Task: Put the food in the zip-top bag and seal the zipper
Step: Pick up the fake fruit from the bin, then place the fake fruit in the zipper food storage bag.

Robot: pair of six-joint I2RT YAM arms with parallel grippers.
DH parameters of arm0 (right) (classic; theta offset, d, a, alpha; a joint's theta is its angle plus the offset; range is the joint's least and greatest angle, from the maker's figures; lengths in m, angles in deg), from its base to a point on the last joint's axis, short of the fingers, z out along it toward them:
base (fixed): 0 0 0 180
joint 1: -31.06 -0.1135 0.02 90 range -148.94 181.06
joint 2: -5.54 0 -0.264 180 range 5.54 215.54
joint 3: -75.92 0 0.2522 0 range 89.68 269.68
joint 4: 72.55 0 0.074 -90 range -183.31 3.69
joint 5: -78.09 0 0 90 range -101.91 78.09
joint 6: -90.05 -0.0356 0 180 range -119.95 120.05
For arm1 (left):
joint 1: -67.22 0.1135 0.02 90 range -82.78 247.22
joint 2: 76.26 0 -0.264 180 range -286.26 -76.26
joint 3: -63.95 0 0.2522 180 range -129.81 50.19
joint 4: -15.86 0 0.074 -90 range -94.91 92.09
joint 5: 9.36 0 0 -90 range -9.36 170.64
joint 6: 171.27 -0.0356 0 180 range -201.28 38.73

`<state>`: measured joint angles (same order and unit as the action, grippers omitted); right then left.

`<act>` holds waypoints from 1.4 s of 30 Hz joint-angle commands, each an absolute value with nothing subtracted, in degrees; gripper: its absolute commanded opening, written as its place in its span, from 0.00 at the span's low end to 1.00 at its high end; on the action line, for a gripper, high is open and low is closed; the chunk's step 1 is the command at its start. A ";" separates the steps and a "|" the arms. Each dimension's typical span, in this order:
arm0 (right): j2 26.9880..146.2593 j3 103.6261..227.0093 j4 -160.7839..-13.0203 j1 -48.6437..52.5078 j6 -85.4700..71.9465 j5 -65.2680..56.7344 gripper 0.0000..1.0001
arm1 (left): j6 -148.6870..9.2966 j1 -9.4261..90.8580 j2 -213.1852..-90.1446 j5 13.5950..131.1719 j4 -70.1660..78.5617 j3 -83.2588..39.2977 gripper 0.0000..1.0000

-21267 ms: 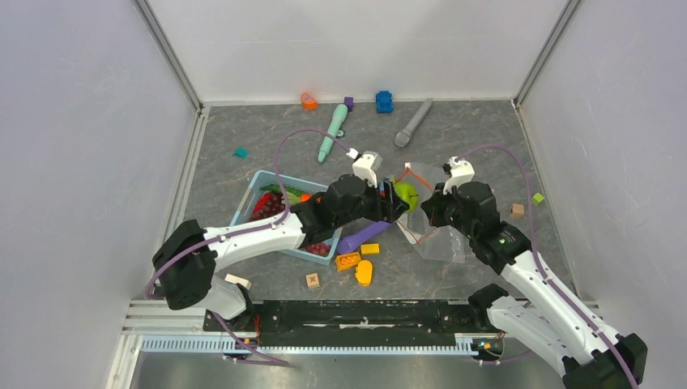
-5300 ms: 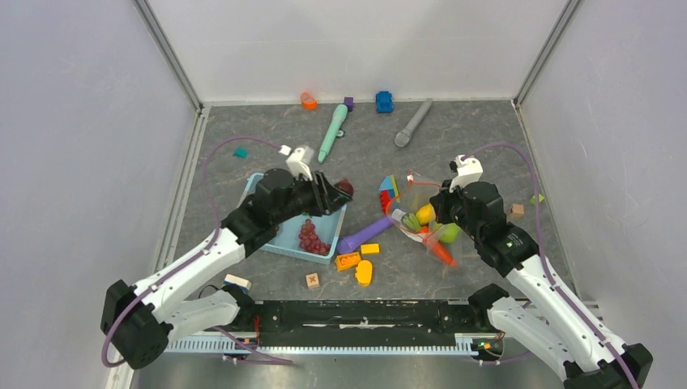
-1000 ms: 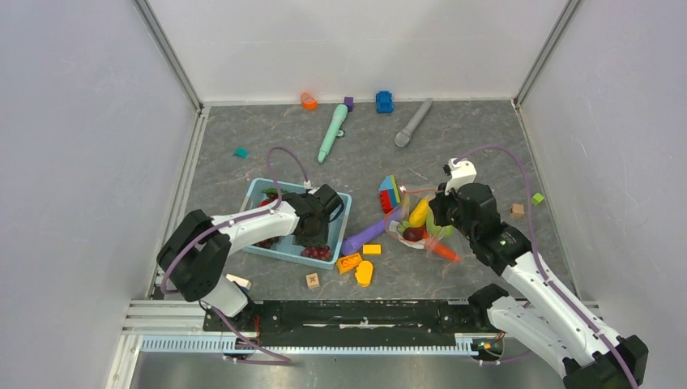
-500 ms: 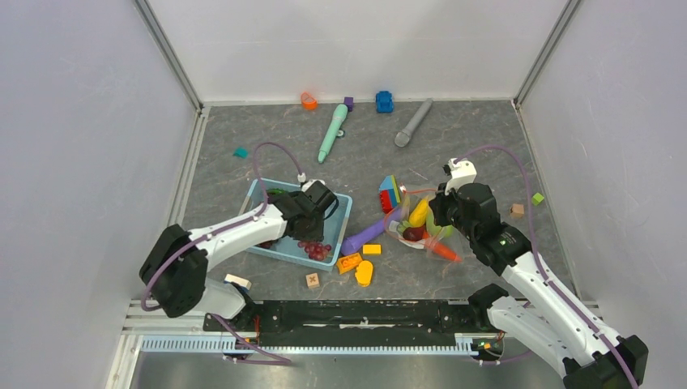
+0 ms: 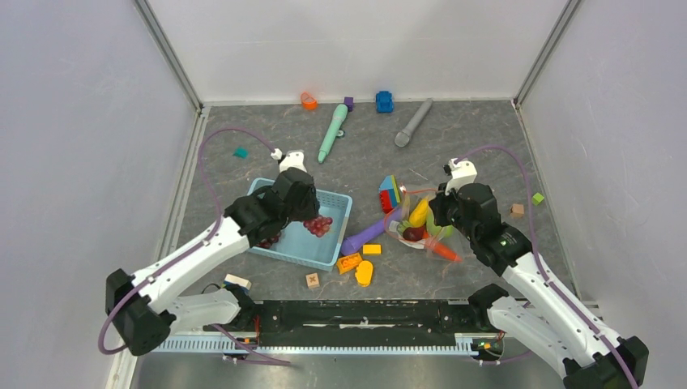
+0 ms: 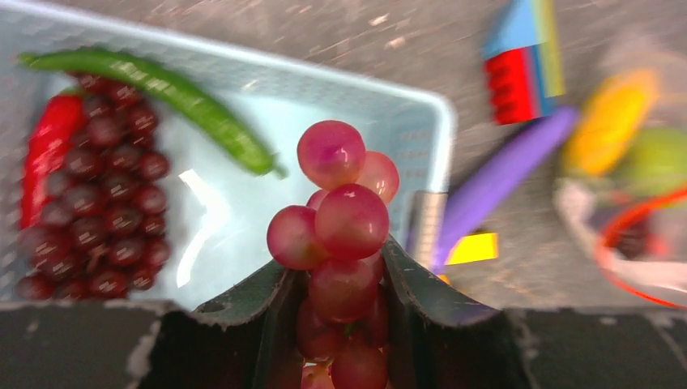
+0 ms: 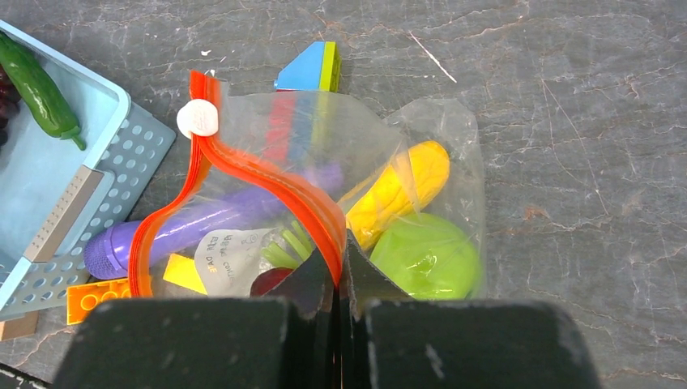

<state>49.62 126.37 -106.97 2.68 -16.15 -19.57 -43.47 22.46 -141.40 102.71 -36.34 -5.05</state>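
A bunch of glossy, translucent red-purple grapes [image 6: 340,235] is clamped between the left jaws. Its round beads bulge above the black fingertips, over a light-blue perforated plastic basket [image 6: 409,130]. Ahead and to the left of those jaws, a second, darker grape bunch [image 6: 105,203], a red chilli [image 6: 44,154] and a long, smooth green vegetable [image 6: 178,101] lie in the basket.

The right jaws are pinched tight on the wavy orange-red zipper [image 7: 267,182] of the clear, crinkled zip-top bag [image 7: 340,134]. The bag's mouth gapes to their left, with the round white slider [image 7: 198,119] at its far end. Just ahead of these jaws, a ridged yellow piece [image 7: 401,192] and a smooth green apple [image 7: 425,258] sit inside the film.

Both arms reach forward with bent elbows over the grey marbled counter [image 5: 486,146].
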 commanded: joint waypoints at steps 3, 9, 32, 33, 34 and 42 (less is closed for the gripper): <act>48.32 127.99 -105.62 2.62 -16.49 -17.41 0.00 | -47.95 22.20 -137.58 83.17 -14.64 -7.03 0.14; 47.19 128.42 -105.99 2.67 -17.81 -16.39 0.00 | -48.33 19.54 -144.40 64.70 -1.90 -10.48 0.14; 45.52 127.74 -105.66 2.67 -29.93 -15.74 0.00 | -45.93 7.85 -167.96 68.43 -4.86 -23.60 0.04; 45.41 127.72 -105.57 2.68 -30.29 -16.13 0.00 | -46.01 7.55 -168.44 68.10 -5.79 -23.74 0.04; 45.38 127.65 -105.40 2.68 -30.62 -16.24 0.00 | -45.79 7.35 -169.07 67.96 -6.95 -23.94 0.04; 43.55 126.91 -103.34 2.69 -31.76 -14.09 0.00 | -43.14 7.28 -176.52 68.10 -17.41 -30.69 0.02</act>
<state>45.14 126.37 -106.91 2.68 -30.21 -15.09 -45.72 7.43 -173.01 68.18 -10.66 -23.94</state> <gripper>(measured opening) 0.009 0.389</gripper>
